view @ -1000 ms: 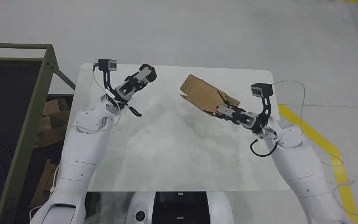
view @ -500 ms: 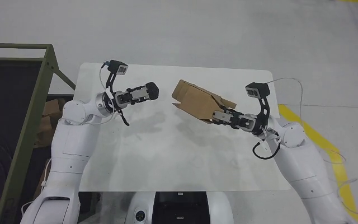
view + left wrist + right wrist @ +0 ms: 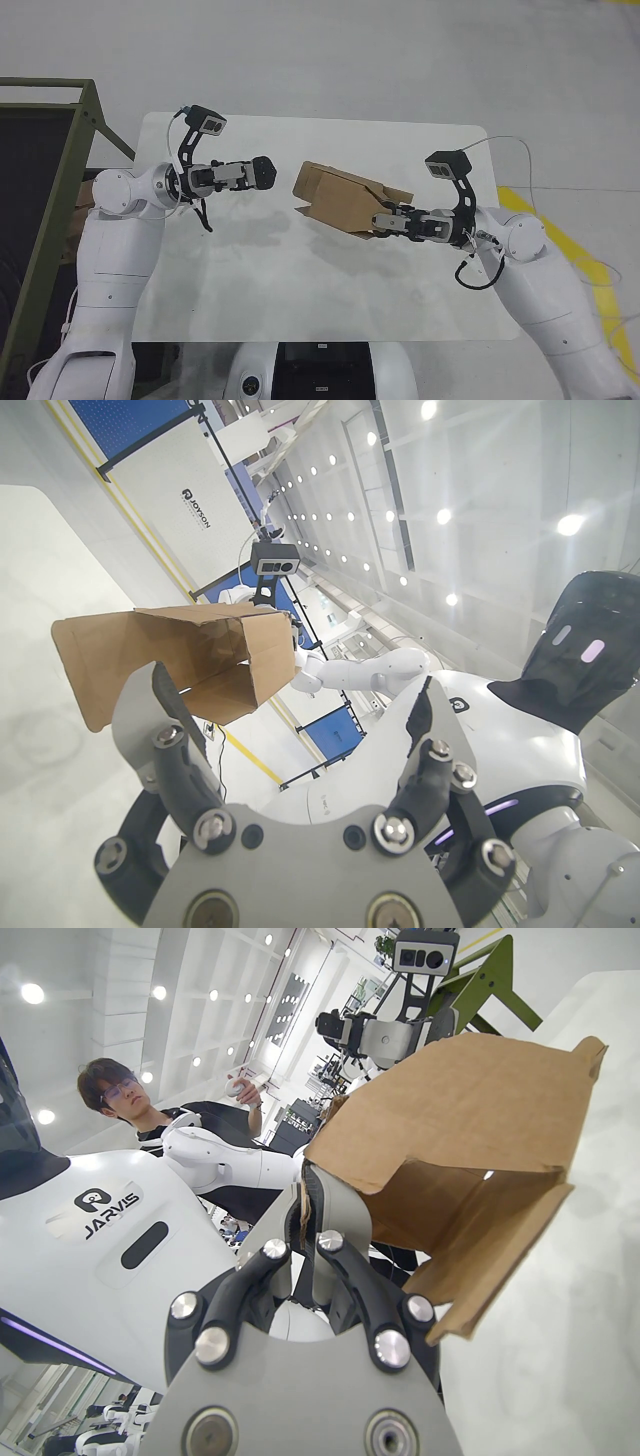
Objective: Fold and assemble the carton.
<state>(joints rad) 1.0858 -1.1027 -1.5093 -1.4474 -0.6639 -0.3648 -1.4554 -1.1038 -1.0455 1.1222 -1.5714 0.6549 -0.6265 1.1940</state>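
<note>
A brown cardboard carton (image 3: 340, 197) hangs above the middle of the white table (image 3: 300, 290), opened into a square tube with loose flaps. My right gripper (image 3: 378, 222) is shut on one wall edge of the carton (image 3: 450, 1128), the cardboard pinched between its fingers (image 3: 325, 1198). My left gripper (image 3: 262, 171) is open and empty, a short gap to the left of the carton, pointing at it. In the left wrist view the carton (image 3: 165, 660) shows its open end beyond my open fingers (image 3: 170, 695).
A green metal frame (image 3: 60, 170) stands off the table's left edge, with cardboard pieces (image 3: 95, 205) piled under it. A yellow floor line (image 3: 560, 240) runs at the right. White tabletop lies below both arms.
My right gripper has carried the carton leftward toward the table's middle. My left gripper has swung down and turned to face the carton, opening wider.
</note>
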